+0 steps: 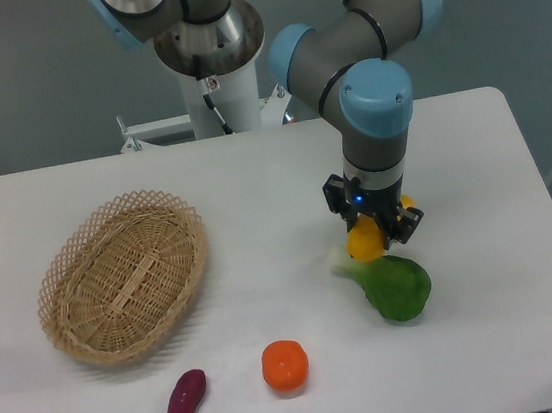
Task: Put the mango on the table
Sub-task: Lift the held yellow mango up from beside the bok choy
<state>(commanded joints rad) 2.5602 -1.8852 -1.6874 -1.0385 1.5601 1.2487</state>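
Note:
The mango (365,242) is a yellow fruit shading to orange, seen only in part between the fingers of my gripper (373,238). The gripper points straight down over the right half of the white table (253,179) and is shut on the mango. I cannot tell whether the fruit touches the tabletop. The mango's lower end sits right above the pale stalk of a green leafy vegetable (395,287). The arm's wrist hides the mango's upper part.
An oval wicker basket (123,274) stands empty at the left. A round orange fruit (284,365) and a purple sweet potato (186,406) lie near the front edge. The robot's base (210,63) stands behind the table.

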